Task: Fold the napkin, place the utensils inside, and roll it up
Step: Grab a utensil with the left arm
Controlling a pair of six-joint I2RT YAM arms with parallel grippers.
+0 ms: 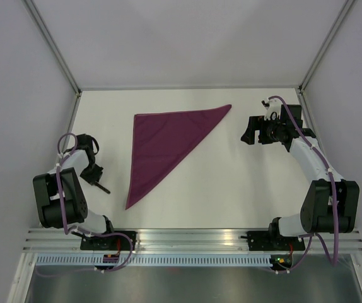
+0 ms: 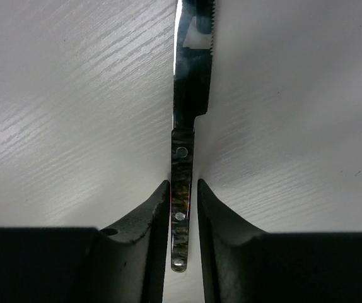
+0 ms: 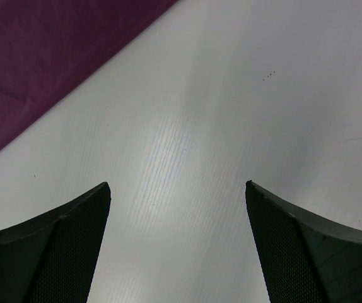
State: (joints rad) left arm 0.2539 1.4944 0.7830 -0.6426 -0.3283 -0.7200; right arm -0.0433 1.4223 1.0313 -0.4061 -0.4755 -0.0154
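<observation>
The napkin (image 1: 162, 142) lies flat near the middle of the white worktop (image 1: 231, 189), folded into a triangle; one short edge runs along the far side, another down the left, and the long edge slants from the far right corner to a narrow point nearest the arms. The left claw (image 2: 183, 183) sits well to the left of the napkin, apart from it, low over the worktop; its dark fingers (image 2: 149, 227) are drawn in to a narrow slot around the knife (image 2: 182, 151), close against both sides of the mottled, riveted handle. The handle's butt reaches back between the fingers, and the shiny blade, serrated along one edge, points straight out ahead of them; whether the knife is lifted or resting on the worktop I cannot tell. The right claw (image 3: 177, 184) is off the napkin's far right corner, near it but not touching; its fingers are spread wide with only bare worktop between them, gripping nothing; the wrist view catches a strip of the purple cloth at the upper left.
</observation>
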